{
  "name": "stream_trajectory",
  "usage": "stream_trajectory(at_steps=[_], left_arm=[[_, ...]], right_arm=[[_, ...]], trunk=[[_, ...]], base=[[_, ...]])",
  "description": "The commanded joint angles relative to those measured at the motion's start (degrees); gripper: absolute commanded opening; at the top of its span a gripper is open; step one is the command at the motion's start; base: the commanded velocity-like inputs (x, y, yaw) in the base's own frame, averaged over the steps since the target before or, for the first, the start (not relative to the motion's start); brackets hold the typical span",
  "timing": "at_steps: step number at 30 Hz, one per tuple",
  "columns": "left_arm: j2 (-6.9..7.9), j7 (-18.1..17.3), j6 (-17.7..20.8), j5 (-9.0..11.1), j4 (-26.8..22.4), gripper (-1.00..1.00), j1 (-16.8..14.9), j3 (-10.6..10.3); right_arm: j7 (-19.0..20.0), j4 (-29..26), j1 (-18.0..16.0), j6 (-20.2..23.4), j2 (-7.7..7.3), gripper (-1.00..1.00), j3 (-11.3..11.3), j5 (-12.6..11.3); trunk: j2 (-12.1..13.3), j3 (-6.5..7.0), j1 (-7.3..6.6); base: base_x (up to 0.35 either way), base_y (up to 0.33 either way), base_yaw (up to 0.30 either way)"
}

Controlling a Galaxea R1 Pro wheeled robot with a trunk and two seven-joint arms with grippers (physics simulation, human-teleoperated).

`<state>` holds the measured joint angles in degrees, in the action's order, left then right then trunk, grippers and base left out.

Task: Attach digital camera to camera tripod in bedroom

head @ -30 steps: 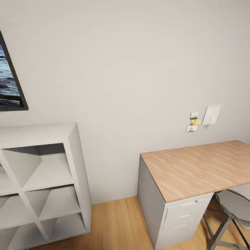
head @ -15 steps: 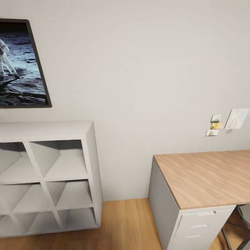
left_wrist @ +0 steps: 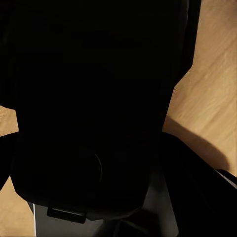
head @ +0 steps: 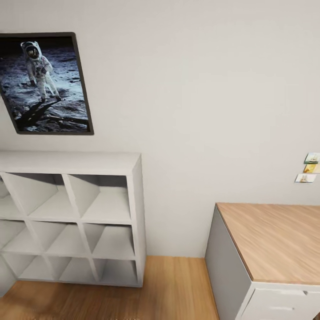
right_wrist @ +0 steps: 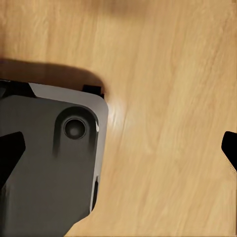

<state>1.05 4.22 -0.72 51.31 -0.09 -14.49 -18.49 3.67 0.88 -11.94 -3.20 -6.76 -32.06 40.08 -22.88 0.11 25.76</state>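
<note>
1. The head view faces a pale wall (head: 191, 89) of the bedroom, above a light wood plank floor (head: 173, 289).
2. A dark-framed poster (head: 46, 84) of an astronaut on the moon hangs on the wall, above a white cube shelf (head: 71, 218) whose open compartments hold nothing that can be made out.
3. Beside the shelf, across a strip of floor, stands a desk (head: 275, 242) with a wood top and a grey-white drawer unit (head: 280, 304) under it.
4. Three small cards (head: 310, 167) are stuck on the wall above the desk.
5. In the left wrist view a large black shape (left_wrist: 98, 98) lies close to the lens, with plank floor at the edges; whether it is the left gripper, something held, or the robot's body cannot be told, nor how the fingers stand.
6. In the right wrist view two dark finger tips (right_wrist: 9, 155) of the right gripper (right_wrist: 118, 150) sit at opposite edges, spread wide with only floor and part of a grey panel between them.
7. A grey rounded panel (right_wrist: 54, 163) with a round recess, seemingly part of the robot's base, lies below that gripper.
</note>
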Motion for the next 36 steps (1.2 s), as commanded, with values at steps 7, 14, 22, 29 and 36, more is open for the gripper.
stream_trajectory(at_steps=[7,14,22,29,36], left_arm=[[-0.07,0.08,-0.07,0.37,0.0,-1.0,-0.02,-0.49],[-0.08,0.14,-0.07,0.43,0.0,-1.0,-0.02,-0.49],[-0.19,0.09,-0.07,0.46,0.0,-1.0,-0.02,-0.49],[-0.33,0.09,-0.12,0.48,0.0,-1.0,-0.02,-0.49],[-0.34,0.08,-0.11,0.53,0.0,-1.0,-0.02,-0.49]], right_arm=[[-0.17,0.09,-0.01,-0.15,-0.01,1.0,-0.54,0.05],[-0.87,0.09,-0.01,-0.04,-0.09,1.0,-1.14,-0.12],[-1.81,0.09,-0.01,-0.25,-0.04,1.0,-3.99,0.03],[-2.05,0.09,-0.01,-0.31,0.03,1.0,-4.01,0.25],[-2.08,0.09,-0.01,-0.32,0.03,1.0,-3.98,0.34]], trunk=[[-0.04,-0.02,0.02],[-0.04,-0.02,0.02],[-0.04,-0.02,0.02],[-0.04,-0.02,0.02],[-0.04,-0.02,0.02]], base=[[0.0,0.0,0.3],[0.0,0.0,0.3],[0.0,0.0,0.3],[0.043,-0.029,0.3],[0.202,-0.184,0.3]])
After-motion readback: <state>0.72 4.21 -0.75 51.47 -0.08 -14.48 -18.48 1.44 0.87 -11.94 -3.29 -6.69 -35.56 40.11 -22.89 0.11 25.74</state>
